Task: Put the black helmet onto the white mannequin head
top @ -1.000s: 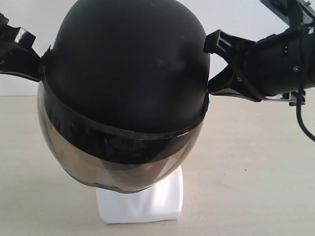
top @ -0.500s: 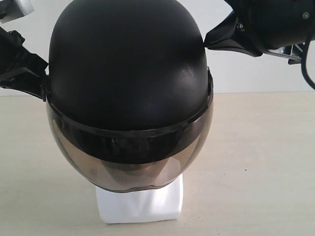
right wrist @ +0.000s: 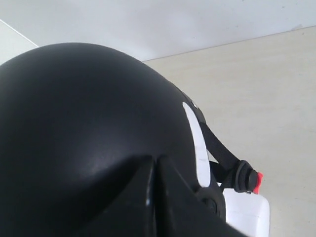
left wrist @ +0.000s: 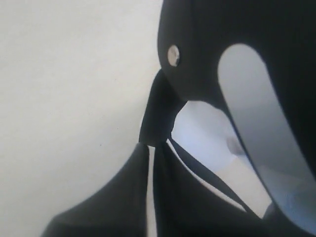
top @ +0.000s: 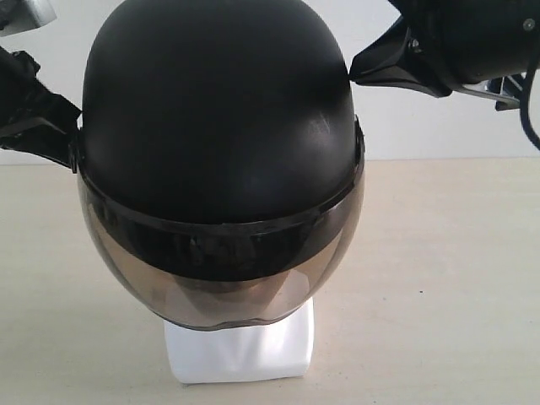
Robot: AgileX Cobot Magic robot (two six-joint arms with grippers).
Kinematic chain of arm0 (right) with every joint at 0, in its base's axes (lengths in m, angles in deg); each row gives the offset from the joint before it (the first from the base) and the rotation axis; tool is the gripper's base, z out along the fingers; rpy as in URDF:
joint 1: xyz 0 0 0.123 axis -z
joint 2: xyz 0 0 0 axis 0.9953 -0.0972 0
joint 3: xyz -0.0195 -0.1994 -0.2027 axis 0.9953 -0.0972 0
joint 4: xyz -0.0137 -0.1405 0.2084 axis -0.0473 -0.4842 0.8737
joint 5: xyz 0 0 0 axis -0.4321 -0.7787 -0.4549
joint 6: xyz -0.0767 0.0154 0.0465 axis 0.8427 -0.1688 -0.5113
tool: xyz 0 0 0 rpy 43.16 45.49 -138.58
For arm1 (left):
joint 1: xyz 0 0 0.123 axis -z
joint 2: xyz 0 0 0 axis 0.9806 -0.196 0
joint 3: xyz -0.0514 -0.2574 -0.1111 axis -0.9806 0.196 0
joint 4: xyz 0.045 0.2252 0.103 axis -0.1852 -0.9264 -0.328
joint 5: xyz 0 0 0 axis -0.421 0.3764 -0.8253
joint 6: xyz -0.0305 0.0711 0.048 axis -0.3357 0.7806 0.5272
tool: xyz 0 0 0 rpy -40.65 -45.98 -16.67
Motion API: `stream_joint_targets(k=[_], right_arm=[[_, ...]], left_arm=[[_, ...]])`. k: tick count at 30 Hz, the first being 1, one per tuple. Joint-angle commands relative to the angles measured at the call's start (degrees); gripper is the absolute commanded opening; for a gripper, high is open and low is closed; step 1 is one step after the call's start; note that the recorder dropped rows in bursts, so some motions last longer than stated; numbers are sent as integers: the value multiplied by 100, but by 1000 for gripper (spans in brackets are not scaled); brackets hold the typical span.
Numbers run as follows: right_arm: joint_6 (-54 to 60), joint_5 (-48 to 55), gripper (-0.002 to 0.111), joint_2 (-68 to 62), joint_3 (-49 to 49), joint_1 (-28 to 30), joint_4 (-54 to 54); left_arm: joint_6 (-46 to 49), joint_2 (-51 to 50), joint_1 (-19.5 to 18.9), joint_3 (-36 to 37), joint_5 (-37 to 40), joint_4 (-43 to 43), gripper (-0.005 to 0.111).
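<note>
- Sitting over the white mannequin head (top: 240, 350), the black helmet (top: 219, 110) hides all but the white base below its smoky visor (top: 219, 291).
- Right gripper (top: 354, 74): jaws clenched, empty, tips touching the shell's upper side.
- Left gripper (left wrist: 149, 145): jaws pressed together at the helmet's rim.
- Black strap (left wrist: 159, 111) runs to their tips; whether it is nipped, I cannot tell.

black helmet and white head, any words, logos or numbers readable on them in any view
None: no word, logo or number is readable in any view. The black helmet and its visor are plain, the white mannequin head shows only a blank base, and the red buckle tab shows no mark.
</note>
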Motion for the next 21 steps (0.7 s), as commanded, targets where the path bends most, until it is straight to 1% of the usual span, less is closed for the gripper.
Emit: stream_joint_targets(k=[1,16,21], right_arm=[[60,278,0,151,21,-56,161],[81,415,0,266,21,-56,0],[81,428,0,263,21,-56,0]], left_arm=[[-85,43,53,-42,-162,64,4],[-192,183,42,-42,-212,64,4],[-214,192,21,-42,-35,64,4]])
